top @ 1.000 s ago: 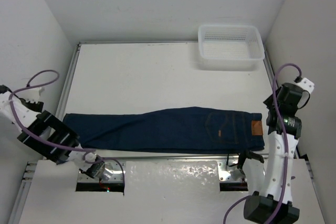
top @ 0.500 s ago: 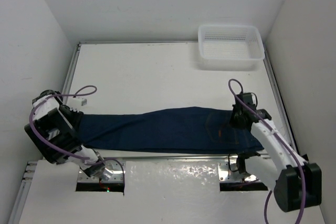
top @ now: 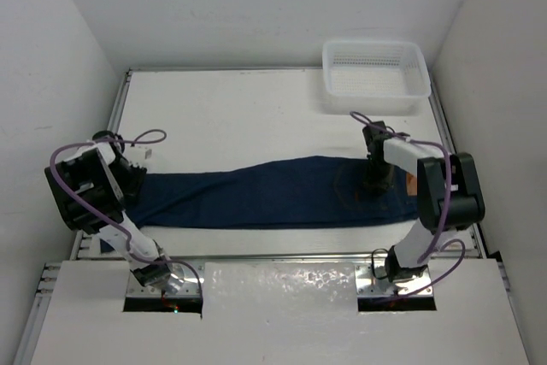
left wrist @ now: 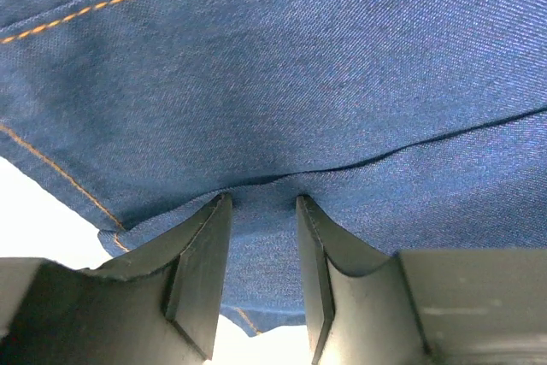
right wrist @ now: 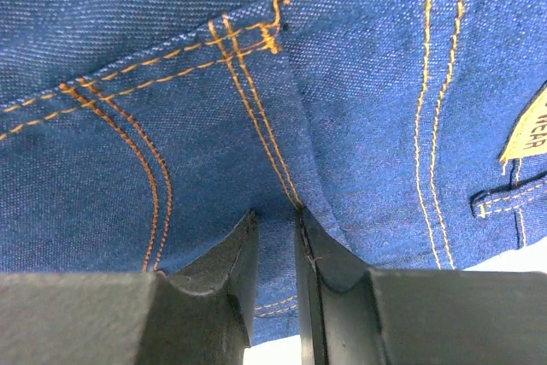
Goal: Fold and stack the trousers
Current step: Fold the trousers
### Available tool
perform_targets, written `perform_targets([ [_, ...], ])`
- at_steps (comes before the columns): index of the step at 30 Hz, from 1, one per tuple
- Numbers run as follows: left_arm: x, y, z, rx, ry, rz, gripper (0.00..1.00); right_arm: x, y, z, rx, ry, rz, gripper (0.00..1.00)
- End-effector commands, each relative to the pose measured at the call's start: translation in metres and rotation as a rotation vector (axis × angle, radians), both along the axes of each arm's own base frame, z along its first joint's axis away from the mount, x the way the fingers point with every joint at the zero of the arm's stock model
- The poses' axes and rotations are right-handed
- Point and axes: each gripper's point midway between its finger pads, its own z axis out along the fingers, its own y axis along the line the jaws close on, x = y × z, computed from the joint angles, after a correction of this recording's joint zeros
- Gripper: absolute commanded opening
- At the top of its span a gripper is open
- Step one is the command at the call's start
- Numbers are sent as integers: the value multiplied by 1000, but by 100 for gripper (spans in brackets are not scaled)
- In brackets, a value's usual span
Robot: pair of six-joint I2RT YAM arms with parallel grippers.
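The dark navy trousers (top: 256, 198) lie flat across the table, leg ends to the left and waist to the right. My left gripper (top: 137, 175) stands on the leg ends. In the left wrist view its jaws (left wrist: 261, 200) are drawn close, with a pinch of denim (left wrist: 342, 83) puckered between the tips, near the hem. My right gripper (top: 376, 182) stands on the seat near the waist. In the right wrist view its jaws (right wrist: 275, 211) stand narrow on denim (right wrist: 359, 108) beside a back pocket's orange seam. A tan label (right wrist: 530, 130) shows at the right.
A white mesh basket (top: 419, 83) stands at the back right corner. White walls close in the table on the left, back and right. A metal rail (top: 282, 256) runs along the near edge, in front of the arm bases.
Both arms swung in from the table's sides onto the trousers, the left to the leg ends and the right to the waist end. The left leg end has shifted slightly right.
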Motion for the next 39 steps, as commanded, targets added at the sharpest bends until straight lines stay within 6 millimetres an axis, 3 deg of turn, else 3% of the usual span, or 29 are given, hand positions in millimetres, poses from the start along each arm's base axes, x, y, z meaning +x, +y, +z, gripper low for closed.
perform_targets([
  [1, 92, 6, 3, 10, -273, 44, 34, 69, -15, 2, -50, -151, -22, 22],
  [2, 100, 5, 6, 2, -292, 62, 34, 72, -16, -5, -48, -129, -22, 22],
  [3, 119, 7, 17, 10, -335, 52, 34, 89, -16, 2, -45, -156, -16, 22],
  [5, 135, 5, 22, -10, -361, 57, 35, 99, -17, 3, -47, -152, -2, 22],
  [6, 153, 10, 38, -13, -410, 69, 36, 101, -17, 1, -49, -132, 10, 22],
  [8, 158, -1, 50, -89, -399, 71, 37, 111, -14, 6, -37, -148, 24, 21],
  [10, 157, -4, 78, -156, -419, 75, 40, 115, -13, 12, -32, -168, 48, 22],
  [13, 138, 18, 92, -182, -425, 162, 46, 119, -11, 21, -16, -213, 107, 22],
  [15, 121, 40, 88, -183, -394, 240, 46, 119, -8, 24, -3, -223, 143, 22],
  [18, 107, 57, 67, -190, -331, 320, 43, 118, -5, 30, 11, -236, 159, 22],
  [24, 100, 61, 36, -188, -265, 368, 43, 115, -7, 36, 1, -232, 157, 22],
  [29, 106, 71, 26, -154, -279, 378, 44, 113, -9, 38, -5, -234, 154, 22],
  [33, 110, 67, 15, -177, -265, 373, 43, 108, -10, 36, -9, -227, 152, 22],
  [39, 112, 60, 14, -176, -276, 351, 17, 105, -9, 35, -6, -230, 150, 22],
])
